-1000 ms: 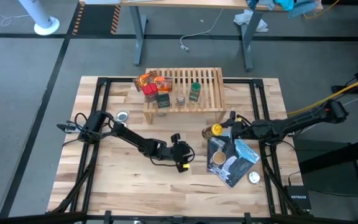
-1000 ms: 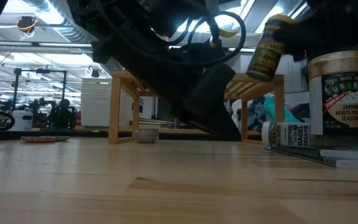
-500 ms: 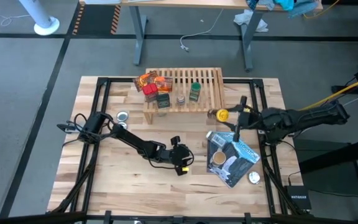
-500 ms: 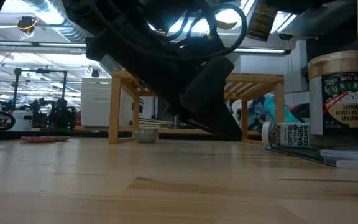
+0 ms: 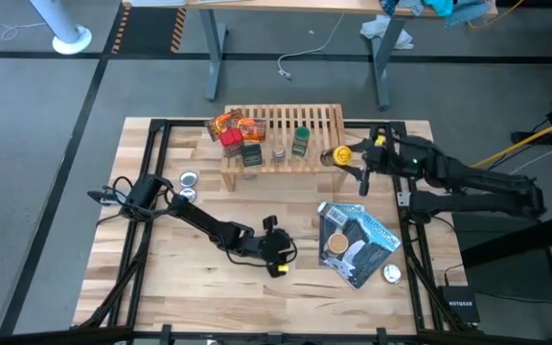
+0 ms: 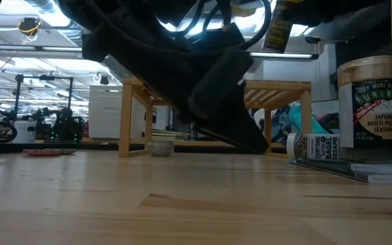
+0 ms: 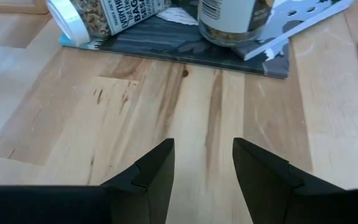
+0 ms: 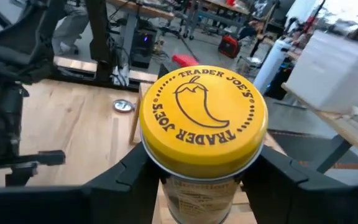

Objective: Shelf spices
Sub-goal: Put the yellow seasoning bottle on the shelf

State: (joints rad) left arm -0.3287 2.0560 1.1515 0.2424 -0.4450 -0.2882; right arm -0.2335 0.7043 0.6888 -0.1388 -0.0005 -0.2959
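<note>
Right gripper (image 5: 349, 156) clamped on yellow-capped jar (image 5: 334, 155), raised at shelf (image 5: 319, 123) right end. Left gripper (image 7: 202, 165) parted, empty, low over table (image 5: 161, 278), well clear of shelf.

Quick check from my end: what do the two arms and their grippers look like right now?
Both arms are dark, jointed links with black cables looping along them. The left gripper has a yellow mark near its tip; its fingers are dark, angular wedges. The right gripper is black too, with a small green light behind it on the arm.
</note>
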